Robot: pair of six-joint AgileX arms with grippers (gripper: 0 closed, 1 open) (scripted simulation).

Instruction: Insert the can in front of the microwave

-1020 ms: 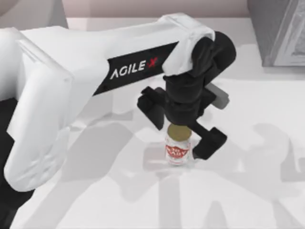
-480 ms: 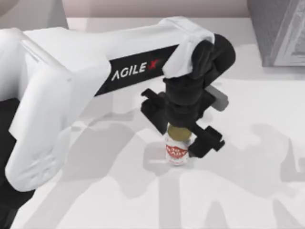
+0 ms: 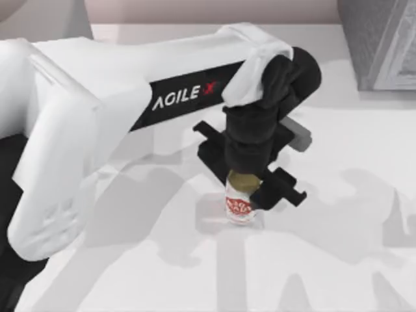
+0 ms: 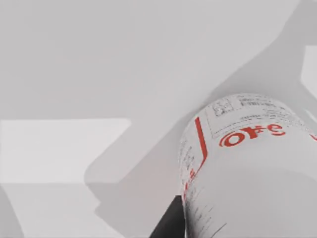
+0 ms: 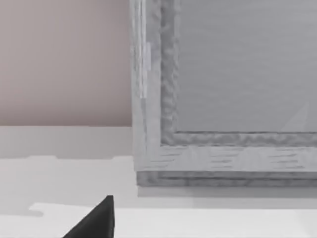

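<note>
The can (image 3: 240, 208) stands upright near the middle of the table, with a white label, red lettering and a dull gold top. My left gripper (image 3: 247, 190) reaches down over it from above, its black fingers shut against the can's sides just under the top. In the left wrist view the can (image 4: 247, 168) looms very close, with a black finger (image 4: 171, 223) pressed to its side. A plain light-grey box at the back left corner, the microwave (image 3: 42, 16), is mostly covered by my left arm. My right gripper (image 5: 96, 223) is parked off to the right.
A darker speckled grey box with a white panel (image 3: 383, 42) stands at the back right; the right wrist view faces it (image 5: 223, 74) closely. Bare white tabletop (image 3: 338, 260) lies in front of and to the right of the can.
The left gripper's fingers have drawn inward around the can and sunk slightly; the can stays in place. The right arm has not moved.
</note>
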